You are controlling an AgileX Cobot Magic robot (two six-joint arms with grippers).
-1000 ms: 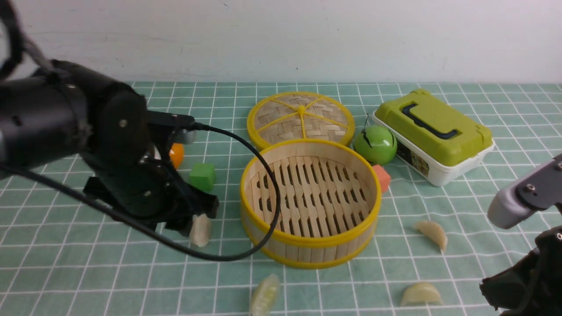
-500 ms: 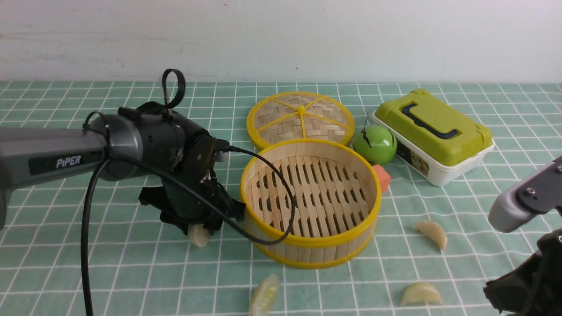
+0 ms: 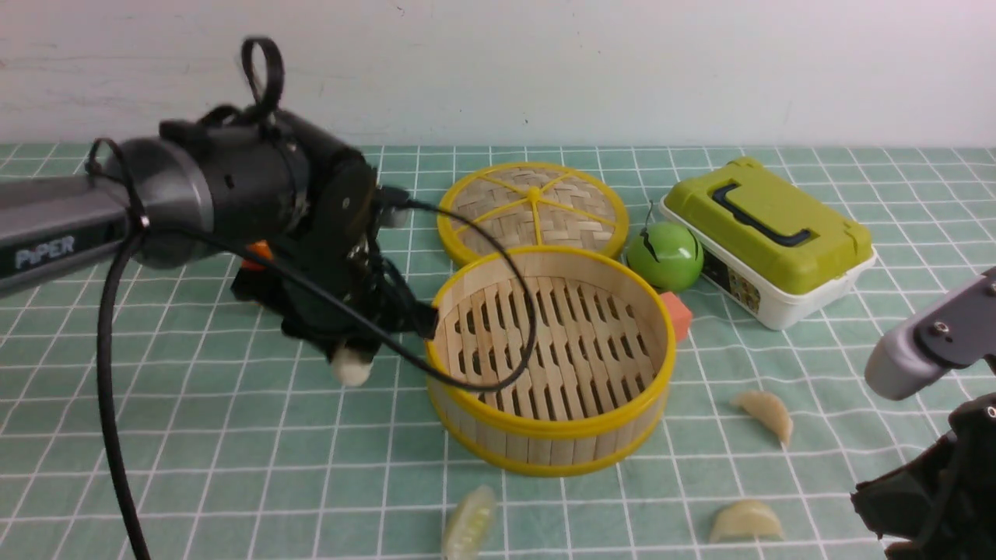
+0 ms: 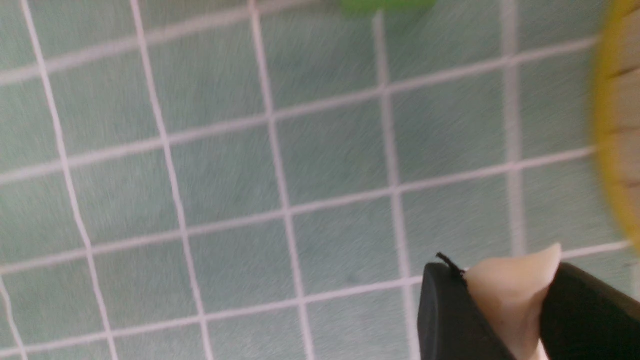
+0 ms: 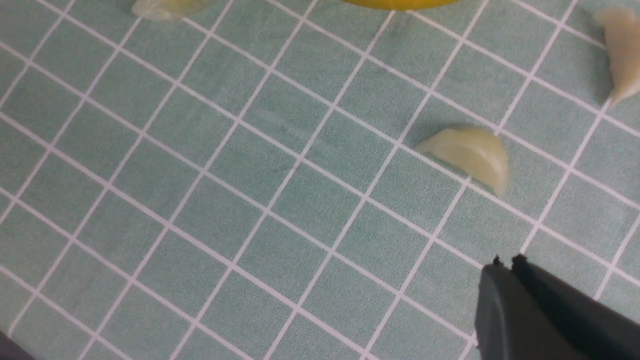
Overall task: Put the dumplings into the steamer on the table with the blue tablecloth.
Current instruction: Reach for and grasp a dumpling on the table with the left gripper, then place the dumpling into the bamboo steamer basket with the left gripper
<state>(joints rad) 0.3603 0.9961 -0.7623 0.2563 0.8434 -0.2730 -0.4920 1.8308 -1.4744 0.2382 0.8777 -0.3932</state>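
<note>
In the front view my left gripper [image 3: 348,356] is shut on one pale dumpling [image 3: 352,372], held above the blue tablecloth [image 3: 233,451] just left of the steamer [image 3: 545,426]. The left wrist view shows that dumpling [image 4: 510,295] pinched between the two black fingers [image 4: 450,310], with the steamer's yellow rim [image 4: 607,150] close beside. Three more dumplings lie on the cloth: one [image 3: 766,412] right of the steamer, one [image 3: 745,521] front right, one [image 3: 469,523] at the front. My right gripper [image 5: 505,264] is shut and empty, hovering near a dumpling [image 5: 467,152].
The steamer's woven lid [image 3: 533,206] lies behind it. A green round thing [image 3: 665,255], an orange cube [image 3: 675,313] and a green-lidded box [image 3: 766,237] stand to its right. An orange thing [image 3: 257,253] peeks out behind the left arm. A black cable [image 3: 498,365] droops over the steamer's left rim.
My left gripper has closed on the dumpling and lifted it off the cloth, rising and moving slightly back. The right arm has hardly moved.
</note>
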